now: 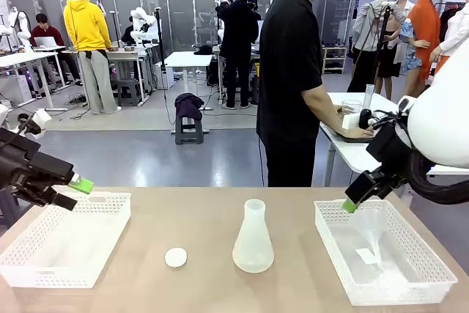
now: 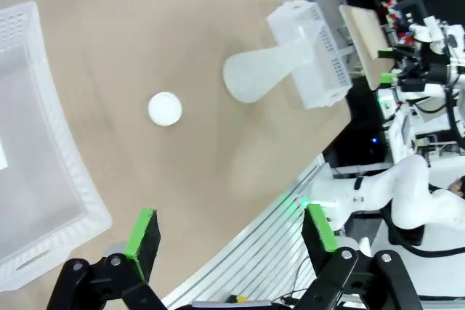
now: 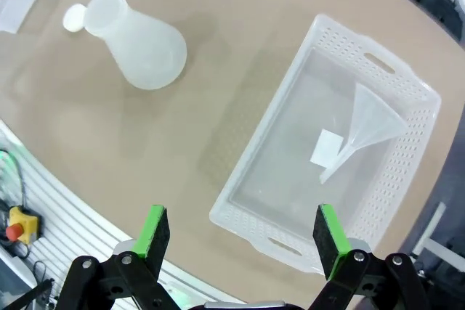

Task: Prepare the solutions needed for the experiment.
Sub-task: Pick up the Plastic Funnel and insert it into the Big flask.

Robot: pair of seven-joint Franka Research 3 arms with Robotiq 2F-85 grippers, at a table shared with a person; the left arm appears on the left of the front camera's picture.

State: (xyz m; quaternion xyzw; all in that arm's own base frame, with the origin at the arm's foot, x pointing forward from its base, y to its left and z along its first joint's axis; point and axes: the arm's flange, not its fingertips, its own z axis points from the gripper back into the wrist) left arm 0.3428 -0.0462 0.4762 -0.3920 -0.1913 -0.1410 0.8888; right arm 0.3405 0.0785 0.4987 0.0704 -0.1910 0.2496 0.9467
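Conical flask [image 1: 253, 238]: one, mid-table, well apart from left gripper [image 1: 72, 193] and right gripper [image 1: 353, 200], both released; two trays [image 1: 29, 278] [image 1: 410, 295], one funnel [image 1: 375, 234], one white disc [image 1: 176, 257].

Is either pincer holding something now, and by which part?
Nothing is held: the left pincer and right pincer are open and empty, and the flask stands free on the table.

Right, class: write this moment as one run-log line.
left pincer: open, near left basket | right pincer: open, near right basket | flask: upright, mid-table | white disc: beside flask, apart | funnel: in right basket
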